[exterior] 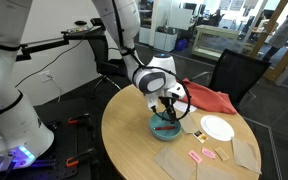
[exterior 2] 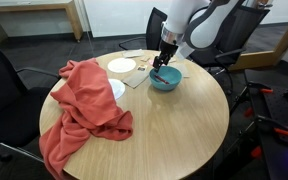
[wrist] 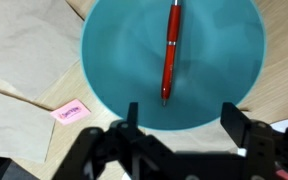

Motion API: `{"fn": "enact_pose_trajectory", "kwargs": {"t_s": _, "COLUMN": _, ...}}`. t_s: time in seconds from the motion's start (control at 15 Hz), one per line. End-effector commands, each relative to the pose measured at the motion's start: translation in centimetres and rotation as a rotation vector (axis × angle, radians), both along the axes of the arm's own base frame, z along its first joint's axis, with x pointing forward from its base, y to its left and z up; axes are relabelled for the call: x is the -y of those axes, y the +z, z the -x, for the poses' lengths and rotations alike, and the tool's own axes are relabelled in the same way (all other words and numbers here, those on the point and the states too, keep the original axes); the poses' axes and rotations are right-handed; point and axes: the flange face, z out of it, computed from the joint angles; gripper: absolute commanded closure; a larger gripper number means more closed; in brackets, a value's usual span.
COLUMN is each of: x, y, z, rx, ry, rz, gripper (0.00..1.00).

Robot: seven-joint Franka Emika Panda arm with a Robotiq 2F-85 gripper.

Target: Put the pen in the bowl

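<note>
While the pen (wrist: 171, 52) lies flat inside the bowl (wrist: 114, 60), the jaws hang wide open and empty above it; light, stiff and slick, the pen looks best pinched mid-barrel, should it need moving.

Exterior views face the table (exterior: 129, 125) (exterior 2: 174, 115) from opposite sides; wrist view looks closely down into the bowl (wrist: 124, 60).

In your wrist view, the round teal bowl (wrist: 114, 60) under the gripper (wrist: 181, 112) ran off the top edge, and the print on the small pink paper tag (wrist: 71, 111) beside it was unreadable. In both exterior views the thin red pen (wrist: 171, 50) sat below your gripper, small but visible.
</note>
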Motion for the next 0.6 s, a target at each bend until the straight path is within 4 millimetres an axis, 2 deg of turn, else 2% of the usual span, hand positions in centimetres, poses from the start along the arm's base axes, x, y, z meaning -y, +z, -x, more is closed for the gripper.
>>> {"fn": "enact_pose_trajectory", "kwargs": {"t_s": 0.0, "x": -0.03, "y": 0.34, "z": -0.31, "rx": 0.018, "ry": 0.023, "rz": -0.004, "gripper": 0.00}}
{"fn": "enact_pose_trajectory", "kwargs": {"t_s": 0.33, "x": -0.62, "y": 0.42, "z": 0.16, "rx": -0.021, "ry": 0.111, "rz": -0.026, "gripper": 0.00}}
{"fn": "enact_pose_trajectory", "kwargs": {"t_s": 0.4, "x": -0.47, "y": -0.20, "z": -0.04, "rx": -0.012, "ry": 0.066, "rz": -0.007, "gripper": 0.00}}
{"fn": "enact_pose_trajectory", "kwargs": {"t_s": 0.53, "x": -0.75, "y": -0.35, "z": -0.01, "rx": -0.017, "ry": 0.096, "rz": -0.016, "gripper": 0.00}}
